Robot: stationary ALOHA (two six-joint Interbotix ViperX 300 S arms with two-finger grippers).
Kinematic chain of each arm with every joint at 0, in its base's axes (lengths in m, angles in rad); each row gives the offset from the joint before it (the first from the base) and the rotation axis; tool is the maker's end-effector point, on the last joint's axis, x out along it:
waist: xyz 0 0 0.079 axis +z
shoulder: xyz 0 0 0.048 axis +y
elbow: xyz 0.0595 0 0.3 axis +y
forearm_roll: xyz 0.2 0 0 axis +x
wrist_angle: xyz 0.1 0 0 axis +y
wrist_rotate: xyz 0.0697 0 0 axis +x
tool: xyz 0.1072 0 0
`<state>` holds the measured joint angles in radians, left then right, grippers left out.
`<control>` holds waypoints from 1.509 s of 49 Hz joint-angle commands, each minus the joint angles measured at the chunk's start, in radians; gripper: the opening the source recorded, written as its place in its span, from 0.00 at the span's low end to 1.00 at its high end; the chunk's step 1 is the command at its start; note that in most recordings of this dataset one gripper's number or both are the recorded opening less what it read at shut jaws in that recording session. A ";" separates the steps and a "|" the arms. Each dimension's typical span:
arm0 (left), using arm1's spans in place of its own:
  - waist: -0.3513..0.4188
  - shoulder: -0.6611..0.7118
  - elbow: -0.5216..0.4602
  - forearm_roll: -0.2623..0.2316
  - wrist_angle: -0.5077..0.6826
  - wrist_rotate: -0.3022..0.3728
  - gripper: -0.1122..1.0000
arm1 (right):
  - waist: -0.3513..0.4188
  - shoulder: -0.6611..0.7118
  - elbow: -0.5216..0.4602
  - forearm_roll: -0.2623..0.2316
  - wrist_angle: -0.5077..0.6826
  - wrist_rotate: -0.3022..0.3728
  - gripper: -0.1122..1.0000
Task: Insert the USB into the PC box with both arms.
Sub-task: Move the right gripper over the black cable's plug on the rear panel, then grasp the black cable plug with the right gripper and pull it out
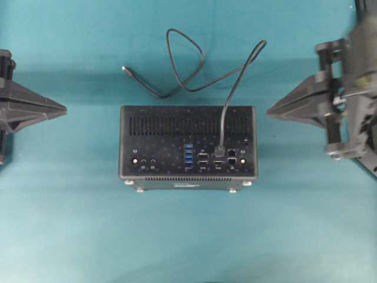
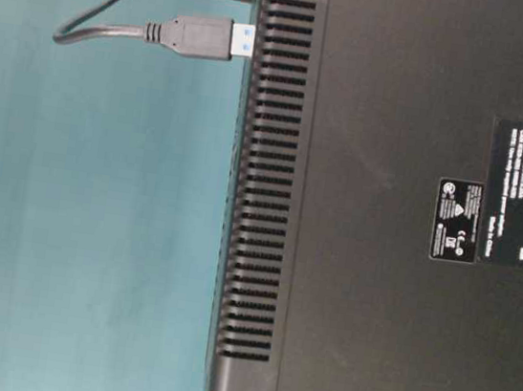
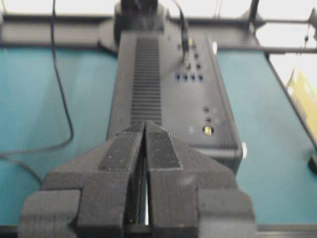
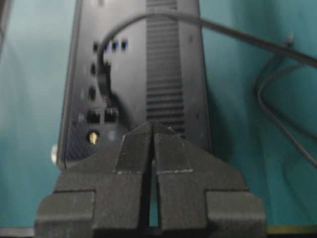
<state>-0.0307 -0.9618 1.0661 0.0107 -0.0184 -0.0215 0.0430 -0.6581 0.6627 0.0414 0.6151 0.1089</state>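
The black PC box (image 1: 188, 127) lies mid-table with its port face up; four blue ports (image 1: 188, 154) show. The USB plug (image 1: 220, 151) stands in a socket on that face, to the right of the blue ports. In the table-level view the plug (image 2: 191, 37) meets the box (image 2: 394, 213) with a short silvery-white part of its tip showing. Its cable (image 1: 235, 82) loops behind the box. My left gripper (image 1: 63, 108) is shut and empty, left of the box. My right gripper (image 1: 270, 110) is shut and empty, right of it. Both wrist views face the box's ends (image 3: 148, 74) (image 4: 148, 74).
The cable's slim silvery-tipped connector (image 1: 125, 69) lies loose on the teal mat behind the box at the left. Cable loops (image 4: 277, 99) lie on the mat beside the box. Small silver feet (image 1: 140, 189) show at the box's near edge.
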 commanded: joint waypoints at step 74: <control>-0.008 -0.043 -0.008 0.003 0.008 -0.003 0.10 | 0.092 0.390 -0.379 -0.031 0.255 0.163 0.80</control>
<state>-0.0368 -1.0032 1.0707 0.0123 -0.0061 -0.0245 0.1319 -0.2623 0.3083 0.0107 0.8728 0.2577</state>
